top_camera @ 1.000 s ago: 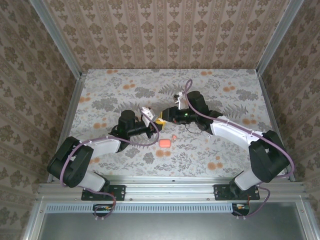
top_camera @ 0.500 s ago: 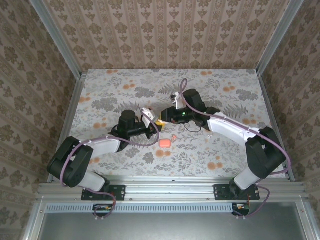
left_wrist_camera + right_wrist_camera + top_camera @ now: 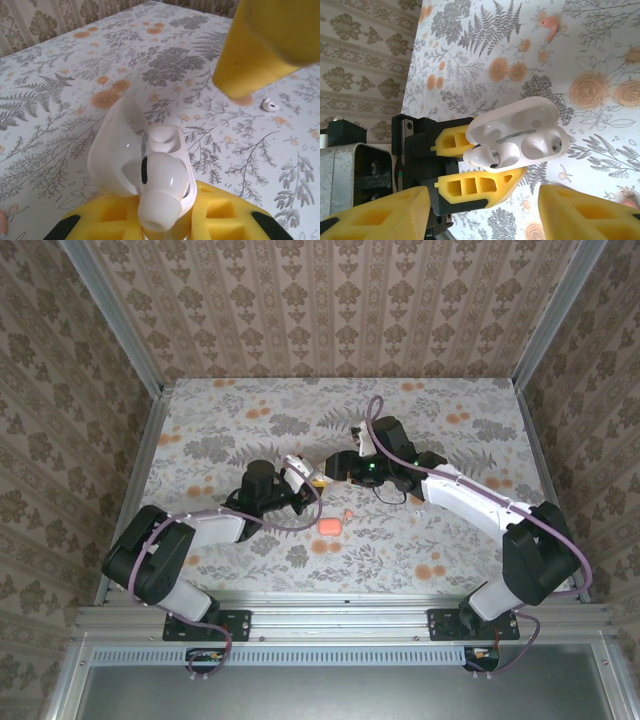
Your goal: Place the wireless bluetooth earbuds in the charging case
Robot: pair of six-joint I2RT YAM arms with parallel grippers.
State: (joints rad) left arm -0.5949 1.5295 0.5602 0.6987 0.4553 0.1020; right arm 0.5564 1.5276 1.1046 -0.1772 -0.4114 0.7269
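**Ann:** While the left gripper (image 3: 495, 152) pinches the white case (image 3: 525, 127) by its base, one yellow finger (image 3: 475, 186) on each side, the lid stands flipped open, and the top camera shows the pair just left of the table's middle.

**Ben:** And what's in the case?

**Ann:** One white bud (image 3: 160, 192) sits in a socket with its rounded end poking up above the rim. The second socket is empty.

**Ben:** What about the right gripper (image 3: 327, 477)?

**Ann:** Its jaws are spread wide with nothing between them. From its own wrist camera the two yellow tips frame the case from a little way back, touching neither the case nor the bud. From above, the two grippers point at each other, nearly nose to nose.

**Ben:** Moving outward, what's lying on the table (image 3: 230, 410)?

**Ann:** A pink bud (image 3: 551, 26) lies on the flowered cloth, apart from the white case. In the top view it is just beside a closed pink case (image 3: 330, 526), which rests nearer the arm bases than the grippers do.

**Ben:** Any other buds?

**Ann:** Yes, a loose white bud (image 3: 270, 105) on the cloth, seen from the left wrist beyond the tip of the right gripper's finger, well apart from the held case.
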